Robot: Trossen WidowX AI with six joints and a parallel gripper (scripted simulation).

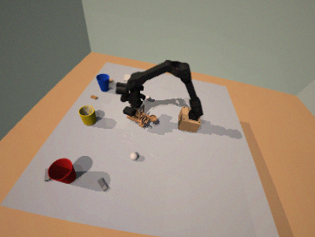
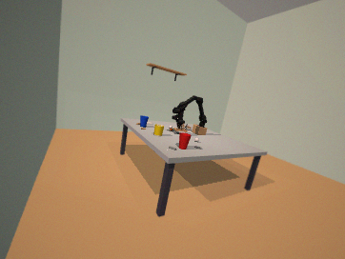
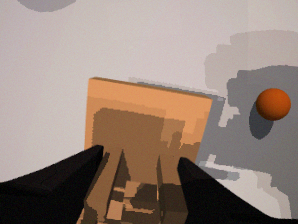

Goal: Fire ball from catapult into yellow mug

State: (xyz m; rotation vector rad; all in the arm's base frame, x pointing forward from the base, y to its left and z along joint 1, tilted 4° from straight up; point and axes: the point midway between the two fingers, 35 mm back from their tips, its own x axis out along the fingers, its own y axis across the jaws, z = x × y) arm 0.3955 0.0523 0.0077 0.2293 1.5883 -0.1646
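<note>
Reaching over the worktop [image 1: 183, 174] [image 2: 219, 148] with the arm [image 1: 170, 67] [image 2: 194, 99] arched high, pointing the pincer [image 1: 135, 111] [image 2: 179, 126] [image 3: 141, 157] downward at the catapult [image 1: 148, 118] [image 2: 179, 129] [image 3: 145, 125]. Holding the pincer about half open, gripping the wooden uprights of the catapult between the fingers. In the wrist view, showing the catapult's flat board ahead of the fingertips, toward 12 o'clock.

Taking 12 as the top of each view from here. In the wrist view, seeing an orange ball [image 3: 273, 104] lying at 3 o'clock from the board, apart from it and outside the pincer. In the top view, finding a white ball [image 1: 134, 156] [image 2: 196, 139] resting at 6 o'clock from the catapult, well apart. Not being able to tell which ball is meant for loading.

From the catapult in the top view, placing the yellow mug [image 1: 88, 116] [image 2: 158, 130] at 9 o'clock, standing upright and apart. Placing the blue cup [image 1: 103, 83] [image 2: 144, 121] toward 10 o'clock, the red cup [image 1: 62, 171] [image 2: 184, 141] at 8 o'clock, and the wooden box [image 1: 189, 124] [image 2: 199, 129] at 3 o'clock, sitting by the arm's foot.
</note>
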